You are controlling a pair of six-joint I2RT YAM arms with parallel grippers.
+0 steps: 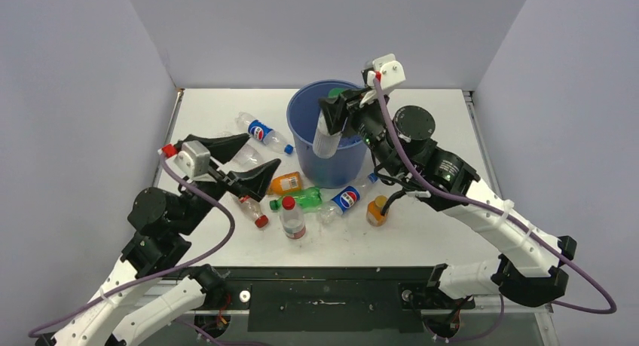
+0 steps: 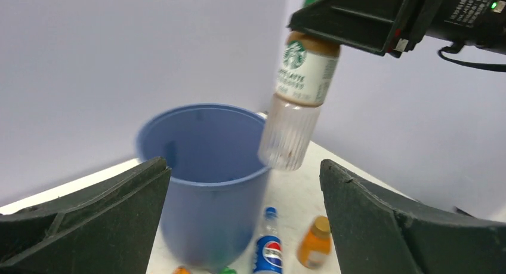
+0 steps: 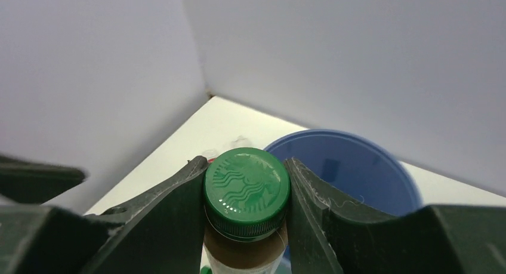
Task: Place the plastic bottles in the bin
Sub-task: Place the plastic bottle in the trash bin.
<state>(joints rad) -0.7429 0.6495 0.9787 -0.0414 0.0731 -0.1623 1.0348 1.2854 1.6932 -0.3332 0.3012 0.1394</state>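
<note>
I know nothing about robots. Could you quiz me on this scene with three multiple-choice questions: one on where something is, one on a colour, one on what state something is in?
1. Where is the green-capped bottle?
A) in the left gripper
B) held in the air at the rim of the bin by the right gripper
C) standing inside the bin

2. What colour is the bin?
A) blue
B) white
C) yellow

3. How is the left gripper?
A) shut on a bottle
B) shut on the bin's rim
C) wide open, holding nothing

Answers:
1 B: the right wrist view shows the fingers clamped on the cap, with the bin below.
2 A: its wall and inside are blue in every view.
3 C: its fingers stand far apart and grip nothing.
</note>
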